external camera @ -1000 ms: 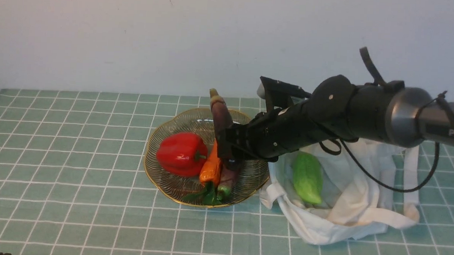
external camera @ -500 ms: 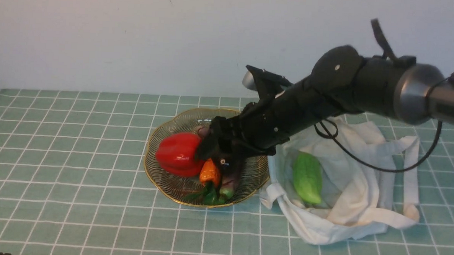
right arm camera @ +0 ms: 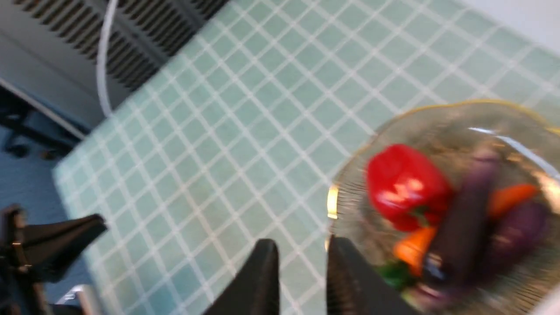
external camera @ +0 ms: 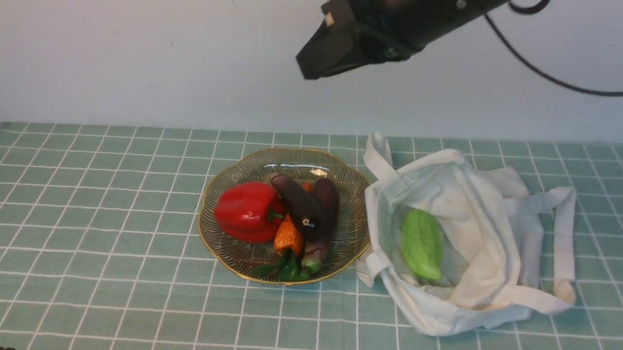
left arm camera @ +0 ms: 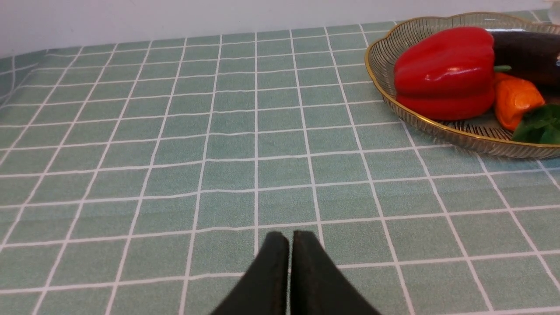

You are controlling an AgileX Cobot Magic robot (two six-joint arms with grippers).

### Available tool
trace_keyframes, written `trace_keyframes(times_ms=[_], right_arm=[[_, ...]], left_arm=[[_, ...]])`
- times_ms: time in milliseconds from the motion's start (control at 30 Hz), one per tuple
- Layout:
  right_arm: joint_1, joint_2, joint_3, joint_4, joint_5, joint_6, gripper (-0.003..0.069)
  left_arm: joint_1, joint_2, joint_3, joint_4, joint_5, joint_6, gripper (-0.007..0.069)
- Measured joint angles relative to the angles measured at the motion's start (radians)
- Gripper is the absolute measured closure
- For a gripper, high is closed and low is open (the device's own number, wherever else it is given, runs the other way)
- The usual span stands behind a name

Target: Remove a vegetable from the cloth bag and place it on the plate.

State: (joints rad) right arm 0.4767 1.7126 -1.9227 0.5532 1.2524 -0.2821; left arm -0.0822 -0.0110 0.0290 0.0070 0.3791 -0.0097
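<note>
The long glossy purple-black eggplant lies in the round gold-rimmed glass plate. The right pincer hangs high above, narrowly parted and empty; the left pincer is closed.

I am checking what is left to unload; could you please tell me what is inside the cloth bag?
A light-green bumpy gourd lies inside the open cloth bag. Folded fabric covers the rest, so anything deeper cannot be seen.

bare checked tablecloth lies open left of the plate; produce crowds it, cloth bag just beside its right rim, right arm high overhead.
</note>
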Motion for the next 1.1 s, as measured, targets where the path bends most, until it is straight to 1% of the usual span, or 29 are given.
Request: trace_keyframes(times_ms=[33,100,167,300,433,533,567,600,633,733,767,800,833,867,933,1000,1100], right_arm=[[0.0,-0.019,0.0,-0.029,0.002,0.014,0.0575],[0.0,-0.098,0.0,-0.133,0.008,0.061,0.0629],[0.0,-0.179,-0.001,-0.22,0.013,0.095,0.0659],[0.0,-0.343,-0.005,-0.352,0.021,0.129,0.0672],[0.0,-0.502,0.016,-0.448,0.024,0.167,0.0674],[0.0,-0.643,0.104,-0.498,0.025,0.19,0.0674],[-0.001,-0.729,0.174,-0.526,0.025,0.209,0.0674],[-0.001,-0.729,0.184,-0.526,0.025,0.209,0.0674],[-0.001,-0.822,0.267,-0.553,0.026,0.229,0.0674],[-0.001,-0.992,0.474,-0.599,-0.005,0.26,0.0674],[-0.001,-1.003,0.489,-0.602,-0.019,0.262,0.0674],[-0.001,-1.099,0.61,-0.619,-0.103,0.282,0.0674],[-0.001,-1.145,0.656,-0.623,-0.143,0.282,0.0674],[-0.001,-1.209,0.766,-0.625,-0.247,0.293,0.0674],[-0.001,-1.29,0.908,-0.625,-0.386,0.305,0.0674],[-0.001,-1.351,1.06,-0.618,-0.531,0.309,0.0674],[-0.001,-1.389,1.241,-0.592,-0.682,0.311,0.0674]], left_arm=[[0.0,0.0,0.0,0.0,0.0,0.0,0.0629],[0.0,0.0,0.0,0.0,0.0,0.0,0.0629],[0.0,0.0,0.0,0.0,0.0,0.0,0.0629],[0.0,0.0,0.0,0.0,0.0,0.0,0.0629],[0.0,0.0,0.0,0.0,0.0,0.0,0.0629],[0.0,0.0,0.0,0.0,0.0,0.0,0.0629],[0.0,0.0,0.0,0.0,0.0,0.0,0.0629],[0.0,0.0,0.0,0.0,0.0,0.0,0.0629],[0.0,0.0,0.0,0.0,0.0,0.0,0.0629],[0.0,0.0,0.0,0.0,0.0,0.0,0.0629],[0.0,0.0,0.0,0.0,0.0,0.0,0.0629],[0.0,0.0,0.0,0.0,0.0,0.0,0.0629],[0.0,0.0,0.0,0.0,0.0,0.0,0.0629],[0.0,0.0,0.0,0.0,0.0,0.0,0.0629],[0.0,0.0,0.0,0.0,0.0,0.0,0.0629],[0.0,0.0,0.0,0.0,0.0,0.0,0.0629],[0.0,0.0,0.0,0.0,0.0,0.0,0.0629]])
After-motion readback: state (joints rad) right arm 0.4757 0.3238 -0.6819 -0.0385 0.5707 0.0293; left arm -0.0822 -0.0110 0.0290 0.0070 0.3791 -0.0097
